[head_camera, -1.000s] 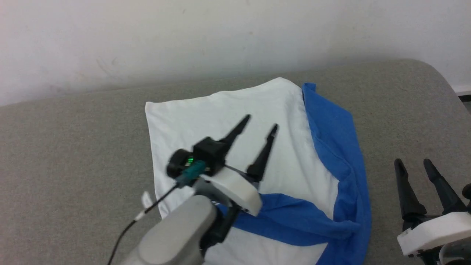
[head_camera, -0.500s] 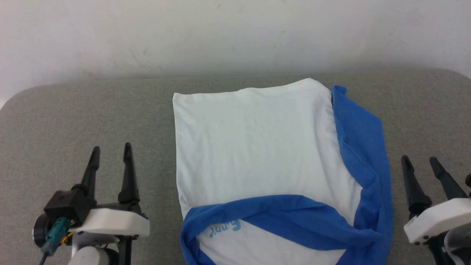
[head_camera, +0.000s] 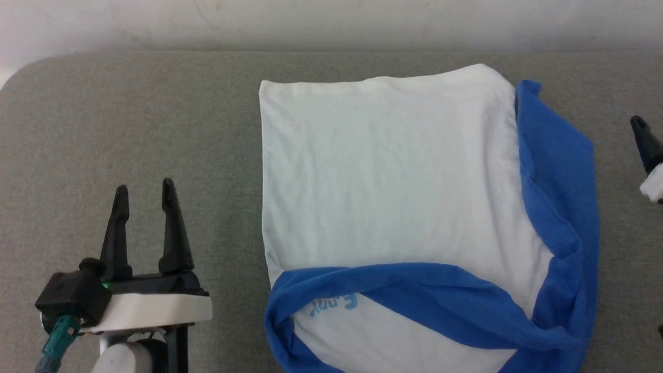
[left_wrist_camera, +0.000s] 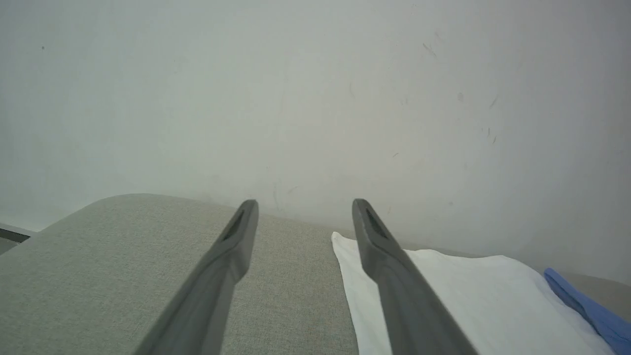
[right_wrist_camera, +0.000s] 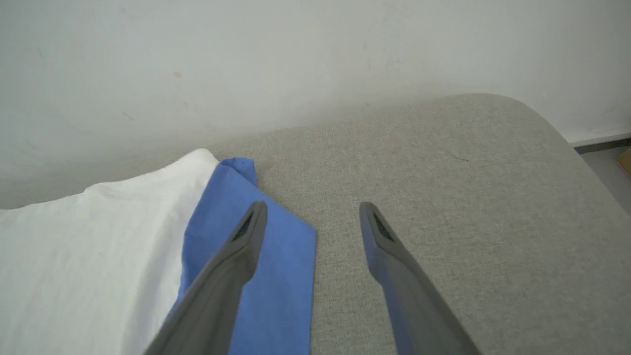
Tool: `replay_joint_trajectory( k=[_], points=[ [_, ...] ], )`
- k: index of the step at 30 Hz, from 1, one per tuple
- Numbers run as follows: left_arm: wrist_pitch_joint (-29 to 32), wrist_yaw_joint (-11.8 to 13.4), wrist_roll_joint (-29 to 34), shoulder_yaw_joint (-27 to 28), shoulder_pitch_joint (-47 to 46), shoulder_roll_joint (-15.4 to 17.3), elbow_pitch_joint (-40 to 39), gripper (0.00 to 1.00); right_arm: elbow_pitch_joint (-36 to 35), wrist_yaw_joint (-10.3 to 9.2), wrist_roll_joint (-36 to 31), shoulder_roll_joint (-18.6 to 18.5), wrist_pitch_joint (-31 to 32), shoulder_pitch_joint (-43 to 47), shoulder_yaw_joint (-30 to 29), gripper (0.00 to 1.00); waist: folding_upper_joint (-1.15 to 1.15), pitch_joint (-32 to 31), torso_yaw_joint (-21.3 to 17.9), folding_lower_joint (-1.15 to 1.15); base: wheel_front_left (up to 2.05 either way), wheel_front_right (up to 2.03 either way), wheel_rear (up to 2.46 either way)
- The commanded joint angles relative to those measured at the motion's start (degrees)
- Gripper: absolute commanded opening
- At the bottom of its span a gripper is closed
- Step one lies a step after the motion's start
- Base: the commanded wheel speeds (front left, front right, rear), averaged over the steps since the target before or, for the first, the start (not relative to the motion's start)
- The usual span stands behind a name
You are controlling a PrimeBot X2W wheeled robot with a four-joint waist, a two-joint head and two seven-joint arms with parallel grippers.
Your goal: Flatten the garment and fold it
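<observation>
The garment [head_camera: 393,181] lies on the grey padded surface [head_camera: 129,114], white body mostly flat, the near sleeve [head_camera: 414,285] draped across its front and the right sleeve [head_camera: 559,171] bunched along its right edge. The left gripper [head_camera: 144,186] stands apart to its left, jaws parted, empty. The right gripper [right_wrist_camera: 313,207] hovers by the right sleeve's edge, jaws parted, empty. Judged light, limp, apt to drag and wrinkle; best pinched at a sleeve end or hem corner.

Left hand [head_camera: 144,186], tapered black fingers [head_camera: 173,238], white mount [head_camera: 155,311], teal cable plug [head_camera: 57,335]
</observation>
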Motion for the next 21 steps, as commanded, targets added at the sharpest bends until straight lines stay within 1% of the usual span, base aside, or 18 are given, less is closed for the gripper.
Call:
replay_joint_trajectory(
  k=[1,7,12,15,16,17,18,19,21],
  points=[
    [-0.27,-0.89,0.90,0.50,-1.58,-0.73,-0.21,1.00,2.69,-0.04,0.45,-0.89,1.33,-2.77,0.79,1.00,0.00,5.23,3.65,-0.01,0.00,0.00,0.00],
    [-0.27,-4.38,3.06,1.31,-4.73,-4.44,0.01,1.00,14.00,-0.04,1.35,-4.71,10.36,-12.52,4.29,1.00,0.00,9.64,6.16,-0.01,0.00,0.00,0.00],
    [-0.27,-6.94,4.72,2.09,-6.37,-6.53,1.05,1.00,20.15,-0.04,1.20,-5.78,16.80,-15.82,6.52,1.00,0.00,11.15,7.06,-0.01,0.00,0.00,0.00],
    [-0.27,-8.03,5.59,2.60,-6.65,-7.48,1.83,1.00,23.06,-0.04,2.07,-5.24,20.29,-16.22,7.31,1.00,0.00,11.21,6.96,-0.01,0.00,0.00,0.00],
    [-0.27,-8.33,5.78,2.81,-6.61,-7.74,2.13,1.00,23.72,-0.04,2.25,-5.05,21.40,-16.19,7.82,0.87,0.00,11.14,6.80,-0.01,0.00,0.00,0.00],
    [-0.27,-8.57,6.00,3.07,-6.55,-7.98,2.41,1.00,24.29,-0.04,2.66,-4.76,22.21,-16.14,7.98,0.43,0.00,10.96,6.58,-0.01,0.00,0.00,0.00],
    [-0.27,-8.82,6.20,3.29,-6.46,-8.19,2.73,1.00,24.63,-0.04,2.82,-4.54,22.78,-16.01,8.34,0.11,0.00,10.68,6.35,-0.01,0.00,0.00,0.00],
    [-0.27,-9.04,6.38,3.54,-6.33,-8.38,3.00,1.00,24.50,-0.04,2.92,-4.41,22.82,-15.92,8.86,0.00,0.00,10.41,6.10,-0.01,0.00,0.00,0.00],
    [-0.27,-9.44,6.70,3.93,-6.09,-8.72,3.51,1.00,23.31,-0.04,3.91,-4.26,21.30,-15.88,9.32,0.00,0.00,9.70,5.61,-0.01,0.00,0.00,0.00]
  ],
)
